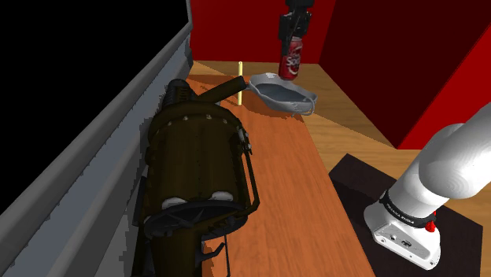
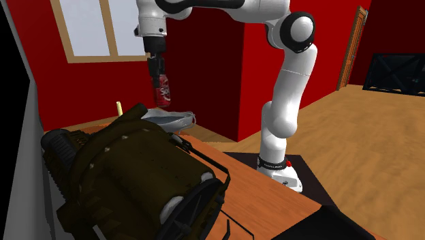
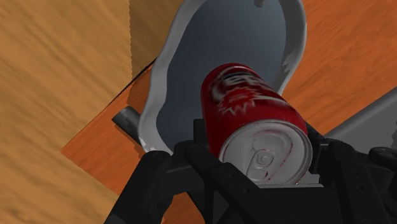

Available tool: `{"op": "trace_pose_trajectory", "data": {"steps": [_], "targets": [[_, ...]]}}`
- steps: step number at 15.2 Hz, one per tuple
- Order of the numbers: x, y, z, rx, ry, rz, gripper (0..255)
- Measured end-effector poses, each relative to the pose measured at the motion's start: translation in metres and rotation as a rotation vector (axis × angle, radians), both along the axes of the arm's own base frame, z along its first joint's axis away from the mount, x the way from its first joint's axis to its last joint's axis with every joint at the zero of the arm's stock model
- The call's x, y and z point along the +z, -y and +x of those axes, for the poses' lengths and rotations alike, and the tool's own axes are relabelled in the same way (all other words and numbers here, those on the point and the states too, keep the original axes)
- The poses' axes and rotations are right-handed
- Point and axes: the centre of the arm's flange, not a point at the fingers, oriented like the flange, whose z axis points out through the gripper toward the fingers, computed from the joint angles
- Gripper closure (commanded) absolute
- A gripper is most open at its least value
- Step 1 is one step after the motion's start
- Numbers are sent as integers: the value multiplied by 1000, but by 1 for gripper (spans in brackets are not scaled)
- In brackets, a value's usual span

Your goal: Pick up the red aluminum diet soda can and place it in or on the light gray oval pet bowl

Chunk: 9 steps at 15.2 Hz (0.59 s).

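Setting: room in a home. Red walls (image 2: 204, 68); wood-plank floor (image 2: 368, 129); wood-framed window (image 2: 102, 27); wooden door (image 2: 352, 44) at the second exterior view's right. Wooden table (image 1: 307, 204) carrying a dark bag (image 1: 197, 157) and a grey pet bowl (image 1: 283, 94).

In the shoulder view my gripper (image 1: 293, 31) hangs at the top centre with the can (image 1: 292, 59) clasped in it, above the bowl (image 1: 309, 102). The bowl lies on the far end of the table (image 1: 315, 189). A bag (image 1: 197, 157) lies on the table from the centre to the lower left. A thin upright stick (image 1: 239, 81) stands between bag and bowl, just left of the bowl. My stand (image 1: 464, 236) sits at the lower right, beside the table.
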Motion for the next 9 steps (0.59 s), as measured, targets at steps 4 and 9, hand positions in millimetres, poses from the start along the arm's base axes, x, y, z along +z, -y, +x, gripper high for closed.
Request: {"op": "trace_pose_trajectory", "data": {"steps": [4, 9], "targets": [[-19, 0, -1, 0, 0, 0, 255], [-22, 0, -1, 0, 0, 0, 255]]}}
